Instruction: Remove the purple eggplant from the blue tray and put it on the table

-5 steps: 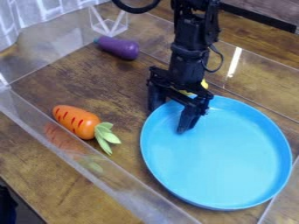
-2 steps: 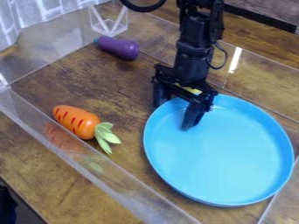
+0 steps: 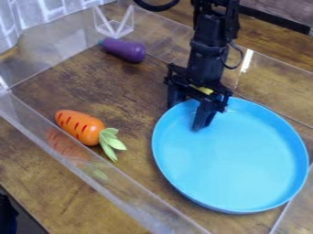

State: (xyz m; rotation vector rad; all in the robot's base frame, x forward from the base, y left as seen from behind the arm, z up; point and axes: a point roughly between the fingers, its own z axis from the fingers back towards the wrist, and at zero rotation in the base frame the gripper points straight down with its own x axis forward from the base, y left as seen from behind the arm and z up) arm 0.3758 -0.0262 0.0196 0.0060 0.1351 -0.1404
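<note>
The purple eggplant [image 3: 123, 49] lies on the wooden table [image 3: 134, 91] at the back left, outside the blue tray [image 3: 239, 160] and well apart from it. The tray, large and round, fills the right half of the view and holds nothing. My gripper [image 3: 191, 111] points straight down at the tray's back-left rim. One finger is outside the rim and the other is inside over the blue floor, so the jaws stand apart across the rim. A small yellow object is held between them.
An orange carrot [image 3: 80, 127] with green leaves lies on the table left of the tray. Clear acrylic walls [image 3: 49, 50] border the tabletop on the left and front. A clear acrylic stand [image 3: 119, 23] stands behind the eggplant.
The blue tray has slid slightly to the right, with the gripper staying at its rim. The eggplant and carrot have not moved.
</note>
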